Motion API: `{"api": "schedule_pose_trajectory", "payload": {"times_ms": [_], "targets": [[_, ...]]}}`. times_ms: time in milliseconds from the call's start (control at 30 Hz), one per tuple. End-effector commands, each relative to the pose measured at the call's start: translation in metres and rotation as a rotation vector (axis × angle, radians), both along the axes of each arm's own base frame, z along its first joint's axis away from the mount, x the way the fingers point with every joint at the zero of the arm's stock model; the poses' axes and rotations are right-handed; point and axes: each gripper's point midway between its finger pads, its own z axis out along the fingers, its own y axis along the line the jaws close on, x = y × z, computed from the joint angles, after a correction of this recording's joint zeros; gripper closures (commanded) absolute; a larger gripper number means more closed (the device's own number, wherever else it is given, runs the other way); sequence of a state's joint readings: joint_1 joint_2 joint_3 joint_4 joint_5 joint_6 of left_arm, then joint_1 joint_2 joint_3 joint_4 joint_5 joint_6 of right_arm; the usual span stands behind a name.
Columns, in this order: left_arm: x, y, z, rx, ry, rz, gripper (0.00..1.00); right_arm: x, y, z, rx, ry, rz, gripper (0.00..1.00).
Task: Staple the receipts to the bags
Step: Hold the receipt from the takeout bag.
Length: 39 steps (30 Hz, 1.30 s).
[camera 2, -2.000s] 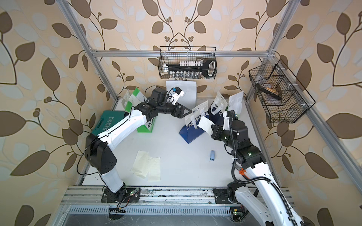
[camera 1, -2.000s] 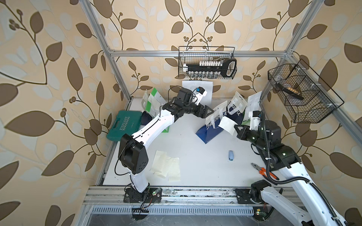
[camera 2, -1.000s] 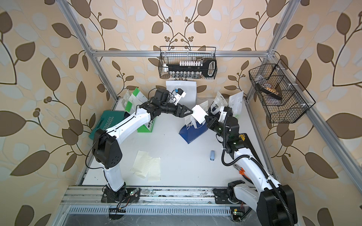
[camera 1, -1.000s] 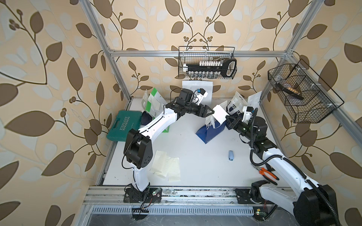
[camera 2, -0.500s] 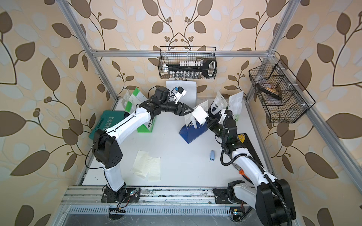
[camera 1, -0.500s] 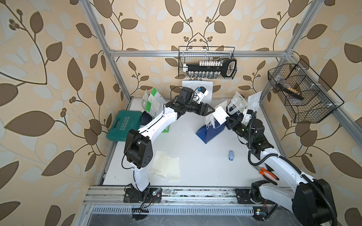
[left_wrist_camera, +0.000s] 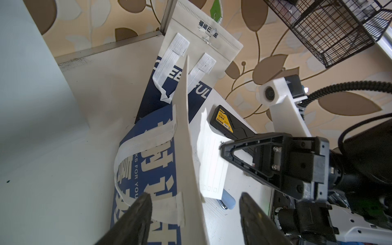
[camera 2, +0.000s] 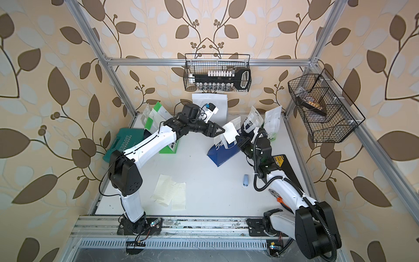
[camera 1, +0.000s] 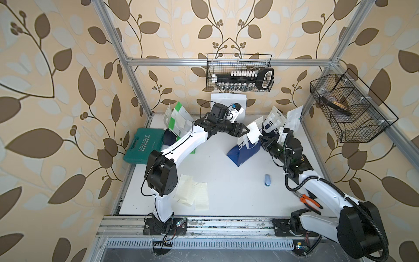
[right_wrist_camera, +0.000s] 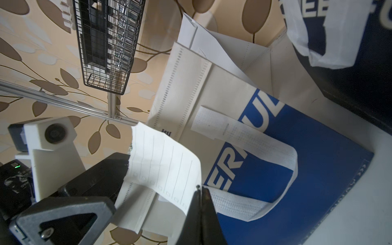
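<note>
A blue-and-white bag (camera 1: 243, 150) (camera 2: 223, 152) leans on the table in both top views. Against its white upper edge hangs a lined receipt (camera 1: 253, 132) (right_wrist_camera: 163, 161), with my right gripper (camera 1: 260, 138) (right_wrist_camera: 199, 191) shut on its corner. My left gripper (camera 1: 243, 131) (left_wrist_camera: 195, 203) stands open from the other side, its fingers either side of the bag's upper edge (left_wrist_camera: 186, 148) and apart from it. The light-blue stapler (camera 1: 267, 180) (left_wrist_camera: 228, 201) lies on the table. Several loose receipts (camera 1: 192, 192) lie near the front left.
More bags stand along the back: green-and-white (camera 1: 179, 115), plain white (camera 1: 227, 102), navy (camera 1: 272, 120). A teal case (camera 1: 144, 146) lies at the left, orange pliers (camera 1: 309, 202) and a black case (camera 2: 283, 163) at the right. Wire baskets (camera 1: 240, 76) (camera 1: 349, 108) hang above.
My right gripper has carried the receipt leftwards up to the blue bag's top edge. The left gripper has reached in to that edge, its jaws narrowing a little.
</note>
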State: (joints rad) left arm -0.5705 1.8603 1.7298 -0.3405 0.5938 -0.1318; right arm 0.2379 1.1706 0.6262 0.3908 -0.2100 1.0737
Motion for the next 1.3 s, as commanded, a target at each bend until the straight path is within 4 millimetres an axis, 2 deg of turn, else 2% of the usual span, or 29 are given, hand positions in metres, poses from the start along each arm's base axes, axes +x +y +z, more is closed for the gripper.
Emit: {"api": "schedule_pose_trajectory", "payload": {"times_ms": [0,300,633,733,800,1000,1067,1267], "targets": [[0.002,-0.005,0.011,-0.001,-0.054,-0.01,0.36,0.001,0.002,-0.004,0.009,0.003,-0.015,1.0],[0.002,-0.006,0.007,0.034,-0.067,-0.008,0.53,-0.001,0.001,-0.009,0.0,0.014,-0.028,1.0],[0.004,-0.006,0.006,0.05,-0.083,0.005,0.71,-0.004,0.005,-0.024,0.003,0.047,-0.029,1.0],[0.003,-0.007,0.005,0.051,-0.079,0.0,0.7,-0.003,0.005,-0.022,-0.004,0.033,-0.027,1.0],[0.003,-0.007,0.004,0.051,-0.076,-0.003,0.64,-0.002,0.006,-0.019,-0.006,0.023,-0.026,1.0],[0.002,-0.008,0.005,0.047,-0.075,-0.007,0.56,0.0,0.004,-0.001,0.033,-0.048,-0.042,1.0],[0.003,-0.008,0.005,0.047,-0.075,-0.007,0.57,0.001,0.005,0.005,0.045,-0.064,-0.04,1.0],[0.002,-0.009,0.007,0.043,-0.08,-0.006,0.63,0.0,0.011,-0.004,0.053,-0.036,-0.03,1.0]]}}
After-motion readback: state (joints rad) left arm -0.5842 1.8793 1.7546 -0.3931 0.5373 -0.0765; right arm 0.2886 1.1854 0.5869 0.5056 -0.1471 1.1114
